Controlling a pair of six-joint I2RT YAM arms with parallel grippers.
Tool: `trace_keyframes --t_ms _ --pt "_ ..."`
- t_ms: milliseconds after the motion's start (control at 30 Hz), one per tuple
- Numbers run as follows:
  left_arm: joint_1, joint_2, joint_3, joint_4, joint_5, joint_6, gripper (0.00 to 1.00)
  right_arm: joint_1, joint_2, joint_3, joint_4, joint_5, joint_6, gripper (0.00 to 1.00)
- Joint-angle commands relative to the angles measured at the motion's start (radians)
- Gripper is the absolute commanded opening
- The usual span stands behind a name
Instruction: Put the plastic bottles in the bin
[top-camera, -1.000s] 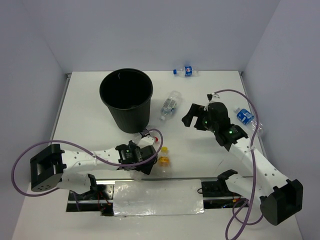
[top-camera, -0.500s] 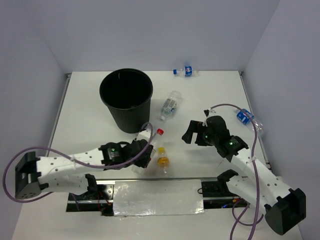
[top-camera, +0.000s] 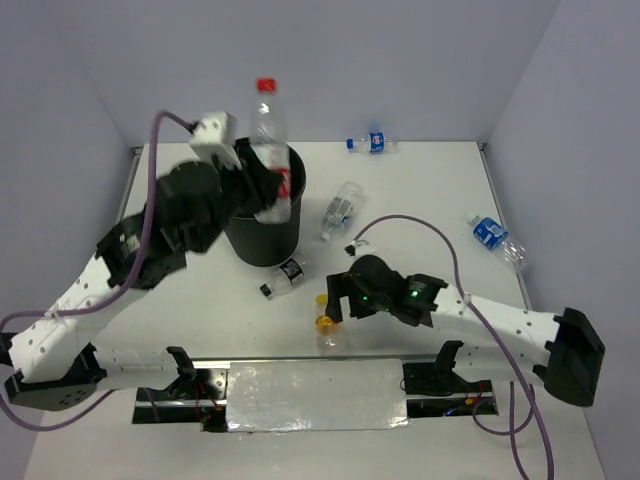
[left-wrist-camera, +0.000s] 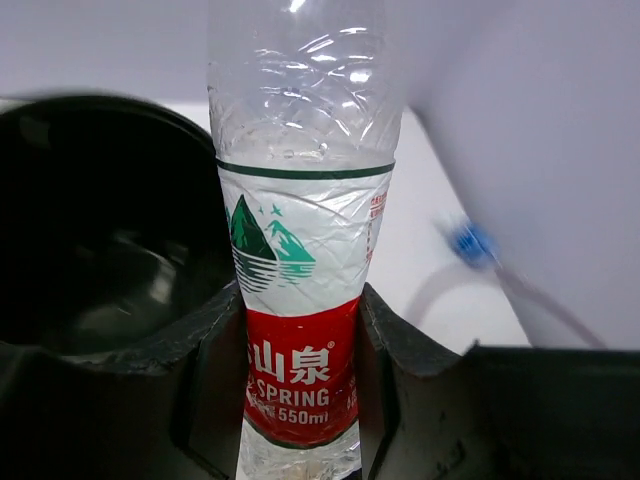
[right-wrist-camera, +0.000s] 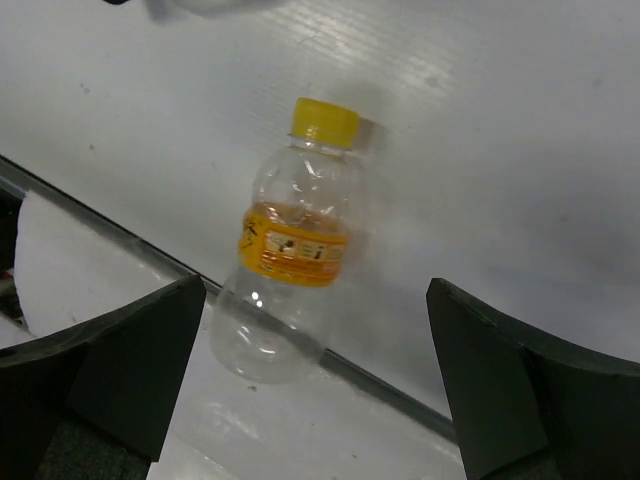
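My left gripper (top-camera: 264, 192) is shut on a clear bottle with a red cap and red label (top-camera: 266, 125), holding it upright above the mouth of the black bin (top-camera: 268, 245). In the left wrist view the fingers (left-wrist-camera: 205, 380) press both sides of that red-labelled bottle (left-wrist-camera: 300, 290), and the bin's opening (left-wrist-camera: 90, 230) lies below to the left. My right gripper (top-camera: 336, 301) hangs open over a yellow-capped bottle (top-camera: 325, 328) lying near the table's front edge. The right wrist view shows this yellow-capped bottle (right-wrist-camera: 295, 250) between and beyond the spread right gripper (right-wrist-camera: 315, 300), untouched.
More bottles lie on the table: a blue-labelled one (top-camera: 372, 143) at the back, a clear one (top-camera: 342, 208) right of the bin, a blue one (top-camera: 492, 233) at the right edge, a dark-capped one (top-camera: 283, 277) before the bin. A metal strip (top-camera: 315, 395) runs along the front.
My left gripper shut on the red-capped bottle and lifted it from the table to above the bin. My right arm swung left and forward until it hung over the yellow-capped bottle.
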Motion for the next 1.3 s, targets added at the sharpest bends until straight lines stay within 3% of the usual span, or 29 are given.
trace_keyframes --t_ms 0,100,133,167,233,300,333,433,567,667,733,833,900,967,1033,1067,1167,1200,1267 --pt "0.245 0.09 0.061 -0.039 0.065 0.049 0.0 0.117 0.127 0.133 0.021 0.164 0.092 1.0" --pt "0.353 0.167 0.08 -0.056 0.097 0.073 0.0 0.176 0.236 0.182 -0.026 0.237 0.129 1.0" --pt "0.401 0.197 0.083 -0.064 0.12 0.078 0.07 0.177 0.259 0.182 -0.037 0.246 0.14 1.0" --pt "0.423 0.21 0.083 -0.066 0.153 0.078 0.35 0.181 0.281 0.182 -0.045 0.243 0.144 1.0" --pt "0.474 0.234 0.084 -0.067 0.169 0.075 0.72 0.188 0.339 0.174 -0.028 0.217 0.138 1.0" --pt "0.508 0.242 0.086 -0.063 0.23 0.079 0.96 0.203 0.37 0.17 -0.019 0.18 0.128 1.0" --pt "0.511 0.244 0.095 -0.058 0.239 0.085 0.99 0.21 0.394 0.17 -0.017 0.171 0.121 1.0" --pt "0.514 0.25 0.165 -0.084 0.253 0.111 0.99 0.234 0.41 0.158 -0.013 0.146 0.124 0.94" --pt "0.512 0.227 0.267 -0.147 0.313 0.134 0.99 0.233 0.358 0.168 -0.063 0.211 0.149 0.53" --pt "0.512 0.121 0.189 -0.129 0.368 0.13 0.99 0.207 0.254 0.242 -0.132 0.315 0.098 0.41" --pt "0.509 -0.015 -0.002 -0.099 0.397 0.09 0.99 0.15 0.159 0.323 -0.174 0.363 0.04 0.4" --pt "0.485 -0.25 -0.434 0.008 0.43 -0.023 0.99 0.011 0.055 0.456 -0.146 0.36 -0.068 0.37" --pt "0.463 -0.406 -0.576 0.098 0.489 -0.07 0.99 -0.074 0.043 0.595 -0.073 0.314 -0.182 0.37" --pt "0.431 -0.495 -0.701 0.076 0.485 -0.094 0.99 -0.086 0.12 0.734 -0.051 0.258 -0.263 0.38" --pt "0.41 -0.526 -0.799 0.051 0.448 -0.112 0.99 -0.088 0.231 0.991 -0.083 0.22 -0.357 0.4" --pt "0.407 -0.532 -0.823 0.057 0.447 -0.12 0.99 -0.089 0.361 1.161 -0.12 0.203 -0.374 0.4" --pt "0.384 -0.511 -0.914 0.124 0.494 -0.09 0.99 -0.115 0.622 1.392 -0.196 0.095 -0.405 0.42" --pt "0.376 -0.497 -0.935 0.155 0.5 -0.076 0.99 -0.119 0.685 1.549 -0.23 0.081 -0.406 0.43" --pt "0.35 -0.448 -0.965 0.2 0.455 -0.059 0.99 -0.117 0.799 1.689 -0.284 0.041 -0.42 0.46"
